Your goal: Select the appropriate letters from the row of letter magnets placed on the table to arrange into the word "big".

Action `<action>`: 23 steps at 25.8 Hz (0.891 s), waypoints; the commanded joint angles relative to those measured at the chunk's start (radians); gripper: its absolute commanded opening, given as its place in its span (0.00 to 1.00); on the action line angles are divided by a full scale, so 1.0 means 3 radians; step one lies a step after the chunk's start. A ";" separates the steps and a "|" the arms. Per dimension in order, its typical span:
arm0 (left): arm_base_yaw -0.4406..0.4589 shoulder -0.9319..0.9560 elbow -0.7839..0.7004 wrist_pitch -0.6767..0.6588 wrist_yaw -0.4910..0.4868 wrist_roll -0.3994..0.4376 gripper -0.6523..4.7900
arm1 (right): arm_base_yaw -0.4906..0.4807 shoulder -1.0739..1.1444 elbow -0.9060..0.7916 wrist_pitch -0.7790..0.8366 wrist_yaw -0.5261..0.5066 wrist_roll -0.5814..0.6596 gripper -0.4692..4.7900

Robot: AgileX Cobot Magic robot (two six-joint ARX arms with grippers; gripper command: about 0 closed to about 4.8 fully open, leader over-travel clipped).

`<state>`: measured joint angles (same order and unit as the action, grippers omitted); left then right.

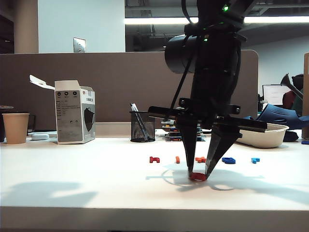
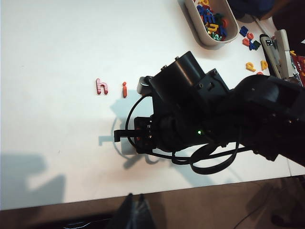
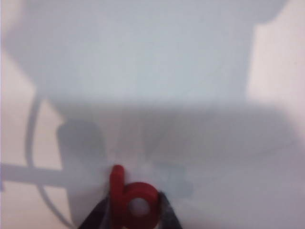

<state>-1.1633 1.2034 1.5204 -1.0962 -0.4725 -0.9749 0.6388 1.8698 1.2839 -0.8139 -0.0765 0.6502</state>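
Observation:
My right gripper points straight down at the white table, in front of the row of letter magnets. It is shut on the red "b", which lies flat between its two fingertips. Behind it in the row lie the dark red blocky letter, the orange "i", an orange-red letter, the dark blue "g" and the light blue letter. In the left wrist view the "i" lies beside the dark red letter. My left gripper hangs shut and empty off the table's near edge.
A mesh pen cup, a white carton and a paper cup stand along the back. A white tray of spare letters sits at the back right, with loose letters and a stapler beside it.

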 commanded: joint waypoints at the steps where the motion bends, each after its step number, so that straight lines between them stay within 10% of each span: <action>1: -0.0001 -0.0006 0.0014 0.0018 -0.0019 -0.0005 0.11 | 0.0006 0.0047 -0.0032 -0.0116 -0.0014 0.0015 0.26; 16: -0.0001 -0.0006 0.0014 0.0018 -0.0019 -0.0005 0.11 | 0.0006 0.0039 -0.0031 -0.0067 -0.0015 0.0028 0.60; 23: -0.0001 -0.0006 0.0013 0.0018 -0.0019 -0.0005 0.11 | 0.0004 -0.0083 -0.0029 -0.0020 -0.0011 0.0027 0.60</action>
<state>-1.1633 1.2037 1.5204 -1.0962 -0.4725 -0.9749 0.6392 1.8565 1.2770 -0.8139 -0.0872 0.6567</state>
